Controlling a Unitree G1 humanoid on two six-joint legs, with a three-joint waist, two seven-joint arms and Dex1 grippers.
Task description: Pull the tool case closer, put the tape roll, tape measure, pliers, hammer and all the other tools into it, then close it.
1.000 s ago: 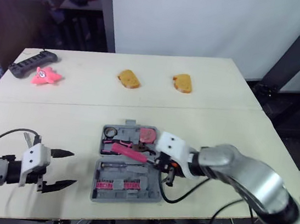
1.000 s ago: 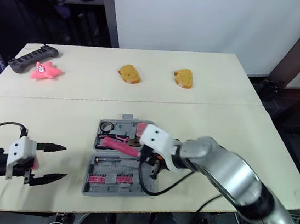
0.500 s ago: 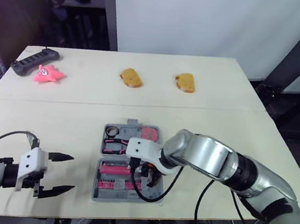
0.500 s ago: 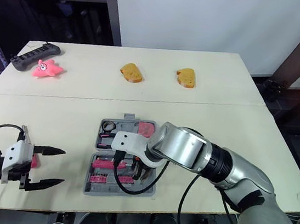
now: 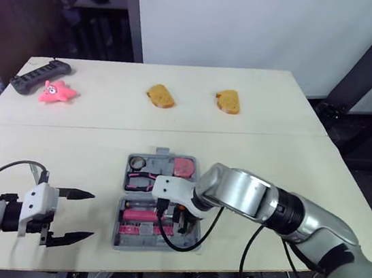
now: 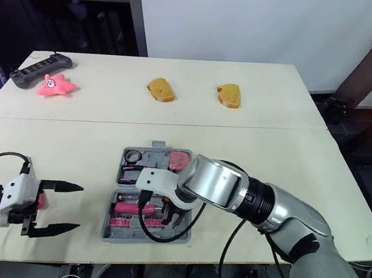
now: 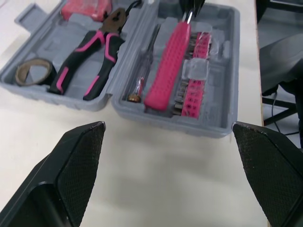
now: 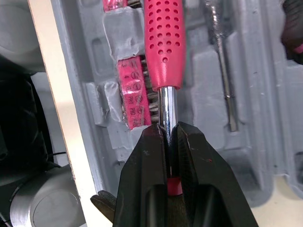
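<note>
Right gripper (image 8: 166, 130) jaws clamp the slick steel shaft of the hammer (image 7: 168, 71), which lies in the tool case (image 7: 230, 56); it's rigid, probably head-heavy (head hidden), and the dimpled pink handle grips better; left gripper (image 5: 91, 216) jaws open.

You have the tool case (image 7: 189, 124) lying open at the near middle of the table (image 5: 273, 157). Its far half holds the tape roll (image 7: 32, 74) at left, the pliers (image 7: 90, 61) beside it and the tape measure (image 7: 87, 5) at right. The hammer (image 7: 170, 66) lies in the near half, its shaft clamped in the right gripper (image 8: 166, 137). The left gripper (image 5: 91, 216) sits left of the case, apart from it. Behind the case lie a bread slice (image 5: 159, 96) and, to its right, a second bread slice (image 5: 227, 101). At far left a toy (image 5: 56, 92) lies just before a controller (image 5: 40, 77).
</note>
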